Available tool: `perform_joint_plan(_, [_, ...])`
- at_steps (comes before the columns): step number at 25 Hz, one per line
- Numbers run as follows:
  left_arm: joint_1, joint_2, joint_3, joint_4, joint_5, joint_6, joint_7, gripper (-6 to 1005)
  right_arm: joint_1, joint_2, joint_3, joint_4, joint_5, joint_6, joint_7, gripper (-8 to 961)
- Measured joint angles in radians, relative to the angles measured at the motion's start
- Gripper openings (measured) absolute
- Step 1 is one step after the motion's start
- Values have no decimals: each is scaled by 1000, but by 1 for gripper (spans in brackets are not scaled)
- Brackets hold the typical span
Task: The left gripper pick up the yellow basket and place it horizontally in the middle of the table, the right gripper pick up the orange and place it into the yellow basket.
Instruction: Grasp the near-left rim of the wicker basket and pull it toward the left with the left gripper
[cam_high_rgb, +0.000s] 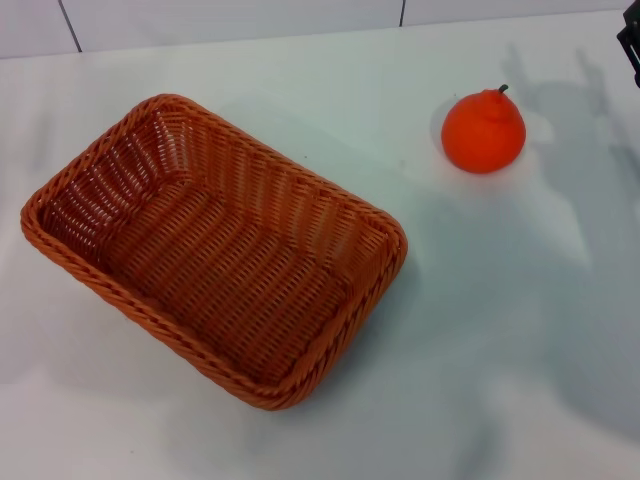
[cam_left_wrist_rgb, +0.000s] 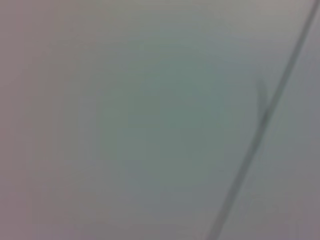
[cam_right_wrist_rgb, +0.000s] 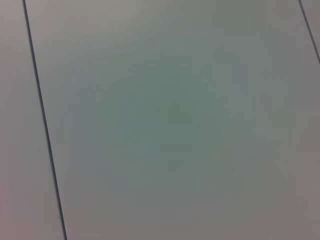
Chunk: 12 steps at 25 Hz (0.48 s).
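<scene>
As you read the head view from left to right, you have three items to log. First, the basket (cam_high_rgb: 215, 250): woven, orange-brown, rectangular, with a braided rim and sloping sides. You find it upright on the table (cam_high_rgb: 500, 350), mouth up and holding nothing, lying on a diagonal across the left and middle of the view. Second, the orange (cam_high_rgb: 484, 130): roundish, knobby top, short dark stem pointing up. You see it standing on the table well apart from the basket, beyond its far right corner. Third, the right gripper (cam_high_rgb: 631, 45): only a dark sliver shows at the upper right edge, and you cannot tell whether its fingers are apart or together. The left gripper appears in none of your views. Both wrist views give you only a pale flat surface crossed by thin dark lines.
</scene>
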Motion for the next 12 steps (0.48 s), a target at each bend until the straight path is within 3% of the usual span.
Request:
perform_joint_plan(3, [-19,45,21,21,85,73,-188,850,1,0,0,0,0,2,0,947])
perform_joint_plan(7, [-92,115,35,37,305,182,-432,849,3,0,-3,2,-2,4,0,947])
perform_joint_plan(11, [-147,134,48,109,524,244,-592,849,3,0,-4,4,-2,4,0,947])
perform_joint_plan(12, [-147,134,48,109,524,244,-592,848,3,-1,-5,4,-2,4,0,947])
